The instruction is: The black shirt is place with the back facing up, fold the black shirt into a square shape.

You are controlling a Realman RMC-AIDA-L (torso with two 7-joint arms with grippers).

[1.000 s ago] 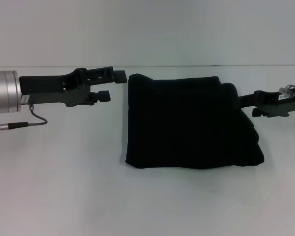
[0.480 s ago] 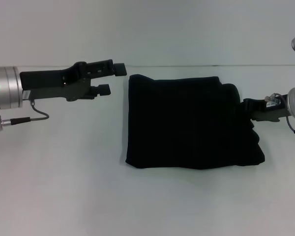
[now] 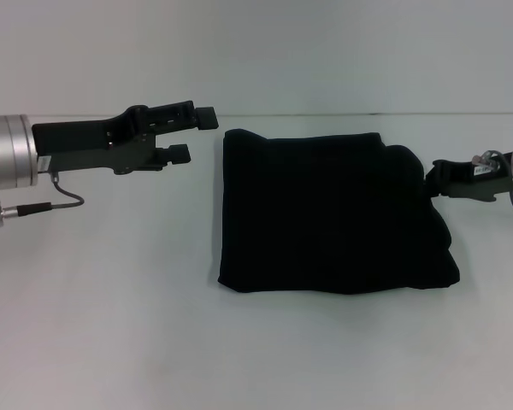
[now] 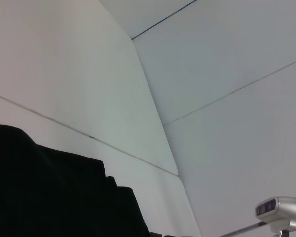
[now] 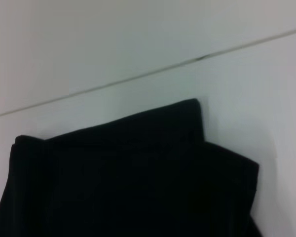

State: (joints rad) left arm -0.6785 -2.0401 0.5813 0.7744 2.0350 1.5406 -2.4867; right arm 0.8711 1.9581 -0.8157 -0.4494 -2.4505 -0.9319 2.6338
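Shirt [image 3: 333, 213] lay folded into a rough square at mid-frame on the white bench [image 3: 111, 325]. Left tool [image 3: 194, 135], fingers parted and empty, hovered at upper left just beside it. Right tool [image 3: 445, 178] met the shirt's right edge; its grip couldn't be told.

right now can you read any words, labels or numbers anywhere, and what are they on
None can be read.
The black shirt: folded, plain black on every visible face, no lettering showing.
The left gripper: a round green light on its silver wrist, no text.
The right gripper: a small pale tag, too blurred to read.
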